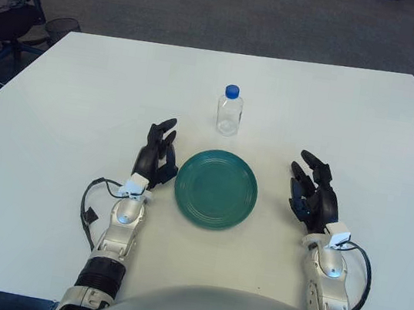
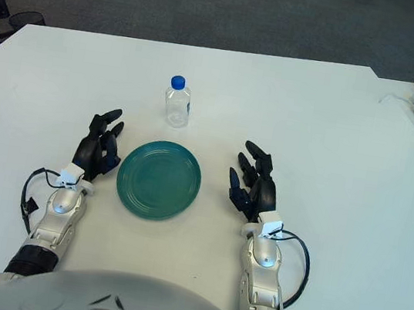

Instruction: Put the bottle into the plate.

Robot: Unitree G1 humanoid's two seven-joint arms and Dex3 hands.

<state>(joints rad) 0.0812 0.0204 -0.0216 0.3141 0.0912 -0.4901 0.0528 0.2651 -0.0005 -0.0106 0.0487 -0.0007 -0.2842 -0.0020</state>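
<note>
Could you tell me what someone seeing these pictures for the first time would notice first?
Probably the green plate lying empty near the front middle of the white table, flanked by the robot's two black hands: the left hand close beside its left rim, the right hand a little further off to its right, both with fingers relaxed and holding nothing. Just beyond the plate stands a small clear bottle with a blue cap, upright.
</note>
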